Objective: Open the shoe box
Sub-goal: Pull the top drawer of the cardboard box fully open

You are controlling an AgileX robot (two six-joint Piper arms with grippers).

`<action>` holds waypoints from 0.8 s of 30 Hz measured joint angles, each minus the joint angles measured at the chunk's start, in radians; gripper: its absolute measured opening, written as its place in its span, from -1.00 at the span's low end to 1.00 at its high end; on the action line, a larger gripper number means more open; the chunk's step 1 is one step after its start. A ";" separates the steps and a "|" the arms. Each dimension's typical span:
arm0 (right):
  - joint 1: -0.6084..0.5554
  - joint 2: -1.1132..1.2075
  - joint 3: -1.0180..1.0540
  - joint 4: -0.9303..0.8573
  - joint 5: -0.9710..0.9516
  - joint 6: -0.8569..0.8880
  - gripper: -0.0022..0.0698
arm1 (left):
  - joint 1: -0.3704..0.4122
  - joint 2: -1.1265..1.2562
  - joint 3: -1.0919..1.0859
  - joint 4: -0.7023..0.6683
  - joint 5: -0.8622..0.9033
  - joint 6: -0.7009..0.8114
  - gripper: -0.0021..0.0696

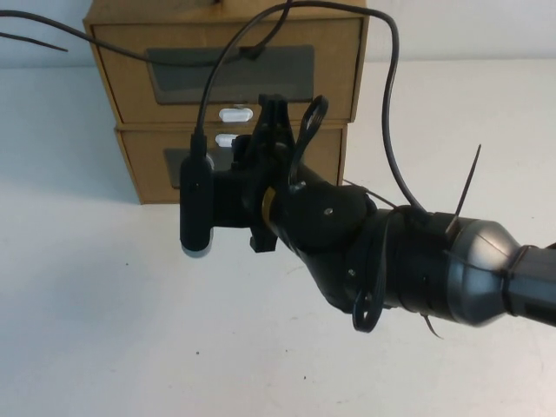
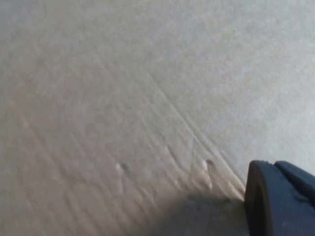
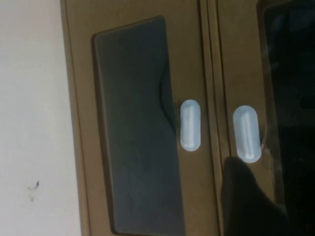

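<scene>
Two grippers are showing; we are unable to tell whether either is open or closed. The right gripper [image 1: 273, 111] is hovering before the white tabs [image 1: 235, 114] of the stacked, closed upper shoe box [image 1: 334, 82] and lower shoe box [image 1: 148, 169]; the left gripper [image 2: 281, 199] is at the top of the upper shoe box.

White table [image 1: 104, 330], pale wall [image 1: 478, 26] behind.

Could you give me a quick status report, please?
Right gripper at the stacked shoe boxes, by the white handles. Left gripper parked at the top of the upper box. Both boxes shut. Nothing blocking.
</scene>
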 joint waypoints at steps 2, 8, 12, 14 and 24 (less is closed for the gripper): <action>0.001 0.004 -0.011 -0.002 -0.004 0.005 -0.40 | 0.000 0.000 0.000 0.000 -0.002 -0.029 -0.96; 0.001 0.033 -0.069 -0.008 -0.002 0.014 -0.37 | 0.000 0.000 0.000 -0.012 -0.003 -0.099 -0.96; 0.001 0.048 -0.091 -0.008 0.015 0.014 -0.37 | 0.000 0.005 0.000 -0.057 -0.006 -0.108 -0.96; 0.001 0.050 -0.090 -0.008 0.021 0.014 -0.37 | 0.000 0.008 0.000 -0.081 -0.004 -0.110 -0.96; -0.028 0.063 -0.093 -0.005 0.016 0.016 -0.25 | 0.000 0.014 0.000 -0.101 -0.002 -0.112 -0.96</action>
